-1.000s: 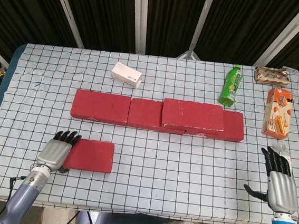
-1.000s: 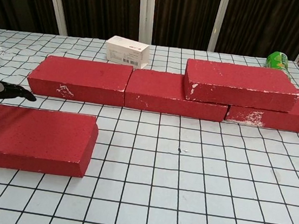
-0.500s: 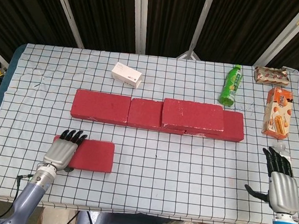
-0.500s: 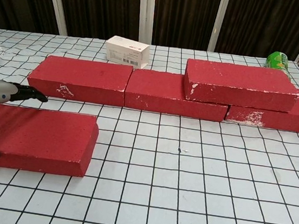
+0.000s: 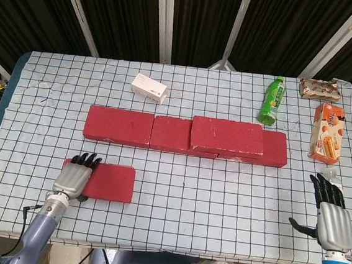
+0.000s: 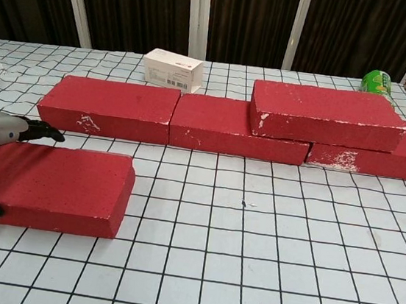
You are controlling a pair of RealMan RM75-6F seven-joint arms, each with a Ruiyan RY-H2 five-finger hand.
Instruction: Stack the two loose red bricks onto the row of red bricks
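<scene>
- Head view: left hand (image 5: pixel 75 176) lies over the left end of the loose red brick (image 5: pixel 109 182), fingers extended along the top, thumb against the near face; whether it grips cannot be told.
- Beyond its fingertips: row of red bricks (image 5: pixel 139 129), with a stacked red brick (image 5: pixel 227 136) to the right.
- Right hand (image 5: pixel 330 215) hovers well to the right, fingers spread, holding nothing.
- Farther back: white box (image 5: pixel 149 88), green bottle (image 5: pixel 270 100).

Bright, even overhead light, soft shadows, perhaps slight edge distortion.
</scene>
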